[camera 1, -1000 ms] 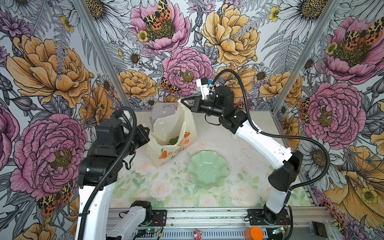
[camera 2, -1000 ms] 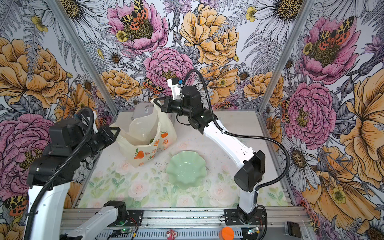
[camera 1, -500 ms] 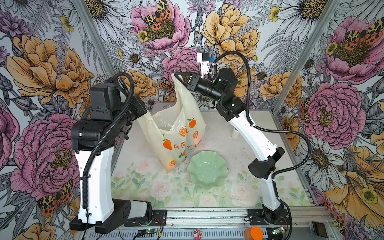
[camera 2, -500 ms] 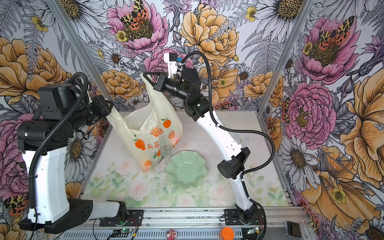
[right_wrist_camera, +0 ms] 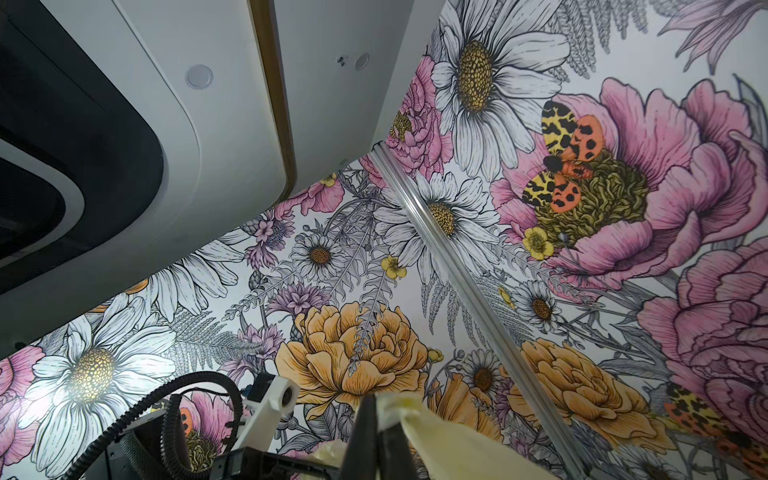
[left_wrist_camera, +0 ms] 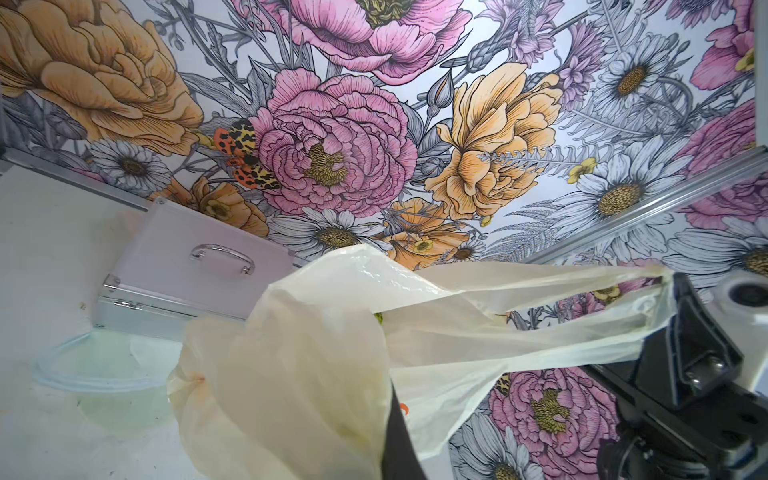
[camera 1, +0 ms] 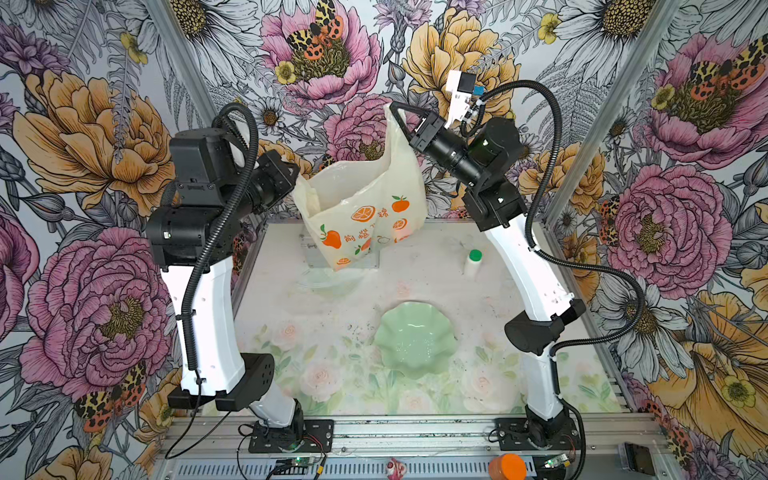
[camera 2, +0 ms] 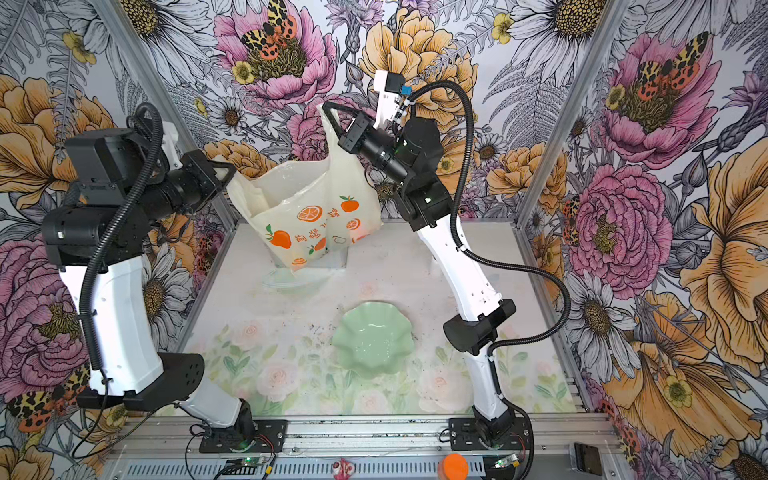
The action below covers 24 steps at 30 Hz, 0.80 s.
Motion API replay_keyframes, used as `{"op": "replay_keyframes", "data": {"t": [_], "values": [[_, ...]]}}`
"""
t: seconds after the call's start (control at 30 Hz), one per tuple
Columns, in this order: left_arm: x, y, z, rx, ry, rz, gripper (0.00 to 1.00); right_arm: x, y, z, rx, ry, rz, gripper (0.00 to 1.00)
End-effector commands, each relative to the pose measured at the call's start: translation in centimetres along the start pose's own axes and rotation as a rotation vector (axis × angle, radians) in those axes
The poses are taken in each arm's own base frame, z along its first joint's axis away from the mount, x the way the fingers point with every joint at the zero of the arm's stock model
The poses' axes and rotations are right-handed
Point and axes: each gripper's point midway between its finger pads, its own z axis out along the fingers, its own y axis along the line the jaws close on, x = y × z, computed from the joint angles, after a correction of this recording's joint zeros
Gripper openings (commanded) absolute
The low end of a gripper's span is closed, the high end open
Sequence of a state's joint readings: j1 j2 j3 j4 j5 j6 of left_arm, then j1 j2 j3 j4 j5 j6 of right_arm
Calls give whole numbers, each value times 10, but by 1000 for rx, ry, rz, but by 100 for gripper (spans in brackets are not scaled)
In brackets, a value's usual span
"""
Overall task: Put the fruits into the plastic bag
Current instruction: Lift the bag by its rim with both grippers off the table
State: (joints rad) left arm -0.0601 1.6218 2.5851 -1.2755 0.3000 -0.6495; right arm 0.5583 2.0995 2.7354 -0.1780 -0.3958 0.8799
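Thin crinkly pale-yellow plastic bag (camera 1: 365, 216) with orange fruit prints hanging stretched between both arms, silver metal case (left_wrist_camera: 199, 266) sitting behind it. Left gripper (camera 1: 296, 176) pinching tight on one handle, right gripper (camera 1: 395, 109) clamping the other, higher up. Fruits hiding inside bag, only a lime-green bit (left_wrist_camera: 379, 319) peeking out. Wavy-edged pale green dish (camera 1: 415, 309) sitting well apart.

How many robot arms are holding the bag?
2. The left tool grips one side of the bag near its top; the right tool grips a handle, higher up.
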Motion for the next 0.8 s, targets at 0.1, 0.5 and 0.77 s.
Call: {"op": "replay_keyframes", "data": {"t": [0.1,0.5,0.77], "values": [[-12,-31,18,165,3,-55,0,-47,20,-24,-17,-87,-78,0],[19,-68,72,283,108,-54,0,-50,1,-51,83,-47,-148,0],[41,-70,117,280,162,-66,0,-57,-19,-81,143,-59,-162,0]]}}
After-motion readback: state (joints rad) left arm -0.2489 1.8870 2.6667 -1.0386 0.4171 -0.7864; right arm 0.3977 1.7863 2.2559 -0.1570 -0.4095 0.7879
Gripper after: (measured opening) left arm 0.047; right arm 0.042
